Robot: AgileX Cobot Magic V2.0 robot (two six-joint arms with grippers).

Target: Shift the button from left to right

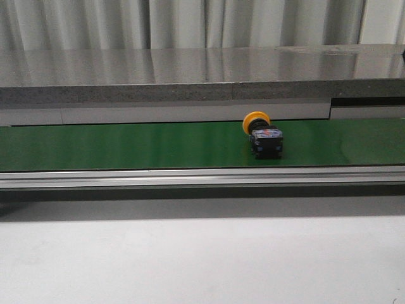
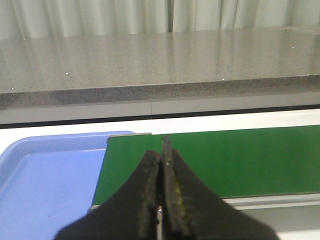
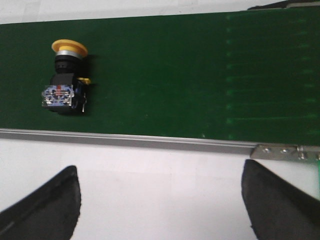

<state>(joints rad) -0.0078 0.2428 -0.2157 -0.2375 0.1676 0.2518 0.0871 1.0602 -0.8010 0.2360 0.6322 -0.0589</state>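
Note:
The button (image 1: pixel 263 135) lies on its side on the green belt (image 1: pixel 126 145), right of centre in the front view, yellow-orange cap toward the far wall, black body with blue marks toward me. The right wrist view shows the same button (image 3: pixel 66 77) on the belt (image 3: pixel 190 75). My right gripper (image 3: pixel 159 172) is open above the white table, short of the belt's near rail, with nothing between its fingers. My left gripper (image 2: pixel 161 155) is shut and empty, over the left end of the belt (image 2: pixel 240 160). Neither gripper appears in the front view.
A blue tray (image 2: pixel 45 180) sits just beyond the belt's left end. A metal rail (image 1: pixel 202 176) edges the belt's near side, with a bracket (image 3: pixel 285 151) at its right part. A grey stone ledge (image 1: pixel 190 76) runs behind. White tabletop (image 1: pixel 202 259) lies in front.

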